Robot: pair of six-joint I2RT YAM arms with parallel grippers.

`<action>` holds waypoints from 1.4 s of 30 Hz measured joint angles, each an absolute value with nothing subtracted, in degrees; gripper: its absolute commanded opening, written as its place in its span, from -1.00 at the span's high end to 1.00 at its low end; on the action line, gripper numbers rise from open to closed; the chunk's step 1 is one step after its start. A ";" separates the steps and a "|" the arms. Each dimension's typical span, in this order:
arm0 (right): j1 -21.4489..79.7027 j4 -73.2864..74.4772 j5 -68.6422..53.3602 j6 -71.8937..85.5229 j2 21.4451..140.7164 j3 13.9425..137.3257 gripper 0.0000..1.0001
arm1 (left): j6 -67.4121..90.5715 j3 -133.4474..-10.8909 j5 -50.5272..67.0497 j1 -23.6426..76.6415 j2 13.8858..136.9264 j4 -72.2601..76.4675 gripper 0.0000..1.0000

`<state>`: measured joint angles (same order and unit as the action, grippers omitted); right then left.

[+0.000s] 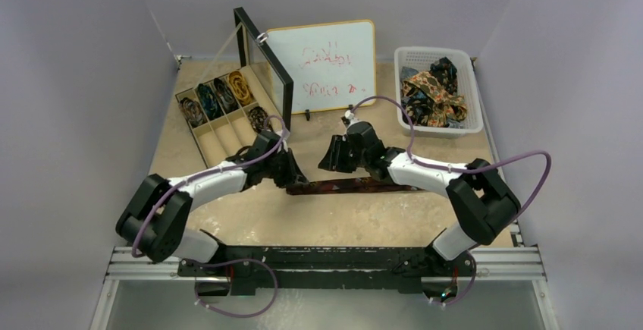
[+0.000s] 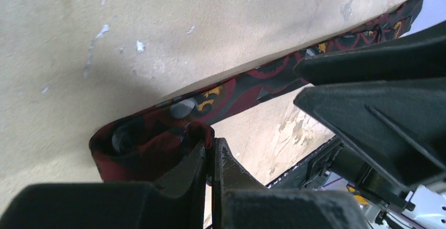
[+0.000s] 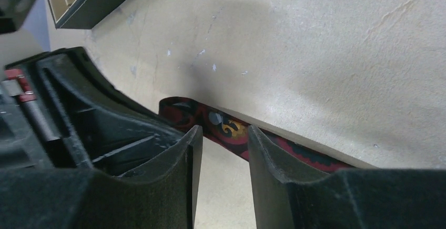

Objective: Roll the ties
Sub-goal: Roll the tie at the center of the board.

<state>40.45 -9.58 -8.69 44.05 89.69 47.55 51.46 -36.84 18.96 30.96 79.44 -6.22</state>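
The maroon tie (image 1: pixel 356 186) lay flat across the table (image 1: pixel 326 224) between the arms, its left end folded over and pinched in the closed left tool (image 2: pixel 213 143), while the right tool (image 3: pixel 223 132) hung just above the strip, fingers apart, holding nothing. The cloth looked light, limp and slick, so a coil would likely spring loose unless held at the folded end and kept taut. The box (image 1: pixel 220 117), board (image 1: pixel 322 64) and basket (image 1: pixel 440 91) stood well behind, leaving bare table along the strip
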 measured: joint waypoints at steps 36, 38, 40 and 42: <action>47.53 -24.34 -21.02 3.60 93.47 49.78 -0.64 | 53.39 -32.32 11.22 19.75 58.11 -20.34 -0.02; 50.11 -23.03 -20.45 -1.91 96.31 52.01 -0.64 | 53.01 -31.64 12.75 18.59 57.71 -20.88 -0.02; 52.31 -21.39 -20.05 -7.42 99.11 53.71 -0.64 | 52.71 -30.89 14.70 16.75 57.52 -20.91 -0.02; 53.63 -19.62 -19.99 -11.49 100.71 54.02 -0.64 | 52.25 -29.95 16.45 14.26 57.45 -20.86 -0.02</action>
